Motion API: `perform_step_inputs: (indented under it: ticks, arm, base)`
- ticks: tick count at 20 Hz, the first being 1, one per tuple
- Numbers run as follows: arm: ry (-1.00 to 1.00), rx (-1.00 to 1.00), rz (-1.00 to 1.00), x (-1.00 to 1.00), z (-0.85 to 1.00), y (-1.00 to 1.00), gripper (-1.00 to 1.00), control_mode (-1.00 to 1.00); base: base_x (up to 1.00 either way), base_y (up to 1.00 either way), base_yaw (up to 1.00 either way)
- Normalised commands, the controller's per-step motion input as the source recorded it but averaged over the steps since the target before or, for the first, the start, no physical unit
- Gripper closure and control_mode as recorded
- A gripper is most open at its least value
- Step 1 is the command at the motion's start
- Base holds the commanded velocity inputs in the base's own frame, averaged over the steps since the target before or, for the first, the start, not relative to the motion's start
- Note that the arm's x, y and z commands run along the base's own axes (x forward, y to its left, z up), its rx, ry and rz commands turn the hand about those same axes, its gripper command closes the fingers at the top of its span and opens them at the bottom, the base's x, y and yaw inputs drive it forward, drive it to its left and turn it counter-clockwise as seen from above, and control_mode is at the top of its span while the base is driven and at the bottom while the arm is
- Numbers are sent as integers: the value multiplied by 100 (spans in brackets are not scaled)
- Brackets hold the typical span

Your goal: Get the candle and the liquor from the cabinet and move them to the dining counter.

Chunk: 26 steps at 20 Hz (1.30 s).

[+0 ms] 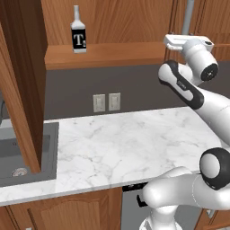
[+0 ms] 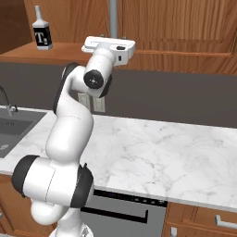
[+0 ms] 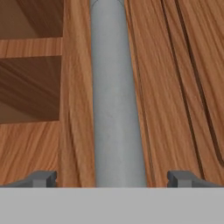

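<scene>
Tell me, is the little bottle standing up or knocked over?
Standing up. The liquor sits upright on the cabinet shelf, neck pointing up.

One liquor bottle [image 1: 78, 32] stood at eleven o'clock. Two wall outlets [image 1: 107, 102] sat side by side, and one sink [image 1: 27, 152] lay at nine.

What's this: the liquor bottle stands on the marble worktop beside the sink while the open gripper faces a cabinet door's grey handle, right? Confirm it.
Wrong in one respect. The liquor bottle stands on the open cabinet shelf above the worktop, as the left base view shows. The rest holds: the hand view shows the open gripper facing the grey handle.
</scene>
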Motion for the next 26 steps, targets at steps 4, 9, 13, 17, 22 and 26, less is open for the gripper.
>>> perform_step_inputs:
  ticks: [4,9,13,17,22,26]
  arm:
    - [0,0,0,0,0,0,100,-100]
    - [0,0,0,0,0,0,100,-100]
    - [0,0,0,0,0,0,100,-100]
    - [0,0,0,0,0,-1,100,-100]
    - [0,0,0,-42,0,-31,100,-100]
    - [0,0,0,-67,1,-53,100,-100]
  base:
    - [0,0,0]
    - [0,0,0]
    - [0,0,0]
    - [0,0,0]
    - [0,0,0]
    - [0,0,0]
